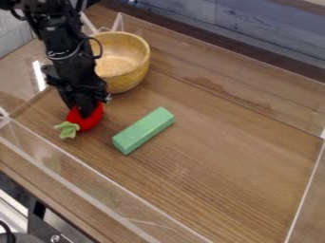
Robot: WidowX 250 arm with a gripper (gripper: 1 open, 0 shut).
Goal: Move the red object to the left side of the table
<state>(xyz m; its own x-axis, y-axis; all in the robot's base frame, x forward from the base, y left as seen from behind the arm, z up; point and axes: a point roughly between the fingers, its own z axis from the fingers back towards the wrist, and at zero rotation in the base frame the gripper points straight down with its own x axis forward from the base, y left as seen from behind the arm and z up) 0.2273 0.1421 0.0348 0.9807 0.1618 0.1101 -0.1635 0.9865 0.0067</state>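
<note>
Camera view: the black claw (82,99) grips the red toy fruit (86,117) beside the green block (143,131).

Brown wood-grain desk (229,152), bordered by low clear acrylic walls (108,217). One black robot arm (61,28), cabled, reaching down at the upper left; its dark fingers (84,95) closed around the upper part of the toy below. One small glossy red oval toy fruit (86,117), with a pale green leafy stem cap (66,129) pointing to the lower left. One round tan bowl (121,62), just beside the arm. One green rectangular block (143,131), lying diagonally, apart from the fruit. Behind: blue-grey planks (254,21).
</note>
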